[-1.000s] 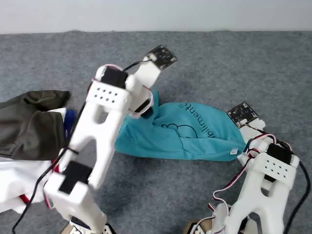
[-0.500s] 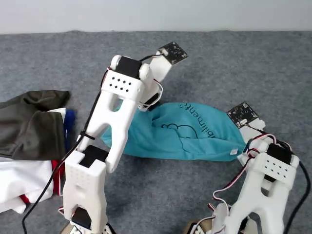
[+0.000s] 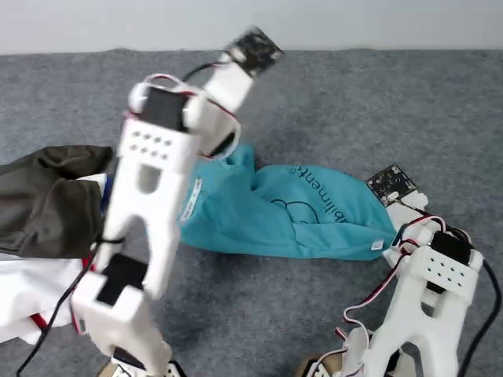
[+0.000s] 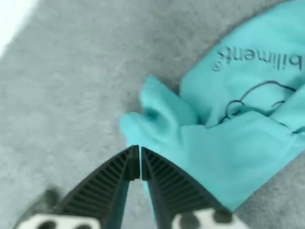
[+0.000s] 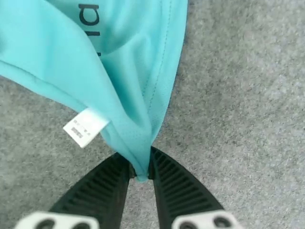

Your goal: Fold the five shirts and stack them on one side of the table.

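My left gripper [image 4: 135, 155] is shut on nothing, above the bunched end of the teal shirt [image 4: 224, 148]. My right gripper [image 5: 141, 172] pinches the other end, by the white tag [image 5: 86, 127].

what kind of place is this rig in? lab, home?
Probably a robotics lab bench: grey felt-covered table, two white plastic robot arms, and a teal fabric shirt beside a heap of dark olive and white shirts for folding trials.

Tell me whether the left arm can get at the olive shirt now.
Probably yes: the left gripper is empty, shut above the teal shirt, and the way to the olive shirt looks free.
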Action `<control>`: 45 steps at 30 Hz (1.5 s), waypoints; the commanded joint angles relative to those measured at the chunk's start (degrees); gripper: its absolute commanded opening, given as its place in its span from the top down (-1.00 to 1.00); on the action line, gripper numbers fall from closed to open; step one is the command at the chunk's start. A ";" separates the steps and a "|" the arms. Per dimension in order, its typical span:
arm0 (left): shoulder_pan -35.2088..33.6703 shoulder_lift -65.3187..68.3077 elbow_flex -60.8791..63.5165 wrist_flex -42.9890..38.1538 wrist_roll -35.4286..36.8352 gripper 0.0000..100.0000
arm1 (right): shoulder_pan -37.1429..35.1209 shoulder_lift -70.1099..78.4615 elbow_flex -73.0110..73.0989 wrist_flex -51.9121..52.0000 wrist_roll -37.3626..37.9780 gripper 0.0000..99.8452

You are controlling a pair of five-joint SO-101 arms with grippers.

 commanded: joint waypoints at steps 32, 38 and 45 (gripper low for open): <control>4.57 10.46 3.91 1.58 -1.76 0.97 | 0.40 -1.63 -0.88 0.13 0.44 0.98; 2.29 -0.18 3.12 1.58 -1.93 0.97 | 0.40 -1.63 -0.88 0.22 0.35 0.98; -5.19 -16.09 6.46 1.58 -1.85 0.97 | 0.40 -1.71 -1.23 0.13 0.26 0.98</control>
